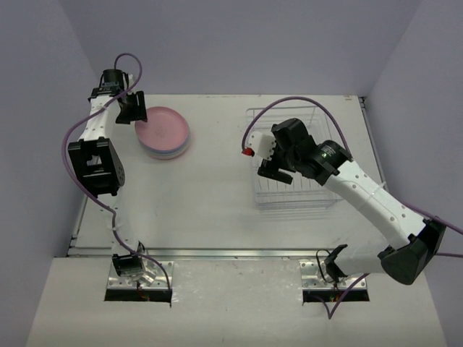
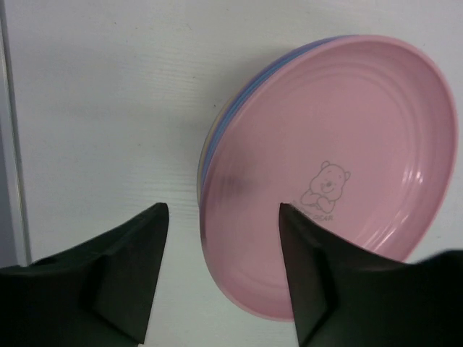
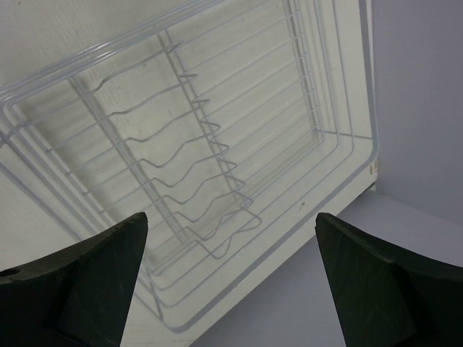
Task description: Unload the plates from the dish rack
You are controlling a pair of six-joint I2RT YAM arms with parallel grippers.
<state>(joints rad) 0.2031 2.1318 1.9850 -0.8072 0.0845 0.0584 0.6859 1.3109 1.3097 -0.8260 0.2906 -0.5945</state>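
Showing rims only — lower plates (image 2: pixel 230 116); left hand (image 2: pixel 221 213) spread; right hand (image 3: pixel 230 217) spread over rack (image 1: pixel 289 195)

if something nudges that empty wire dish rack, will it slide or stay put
Probably slides easily: the dish rack is thin wire, looks empty, and sits on a smooth table. Likely light, so a push high on its rim might tilt it. The thin wires may flex slightly.

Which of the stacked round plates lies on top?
The pink round plate printed with a small bear; the blue plate shows only as a rim beneath it.
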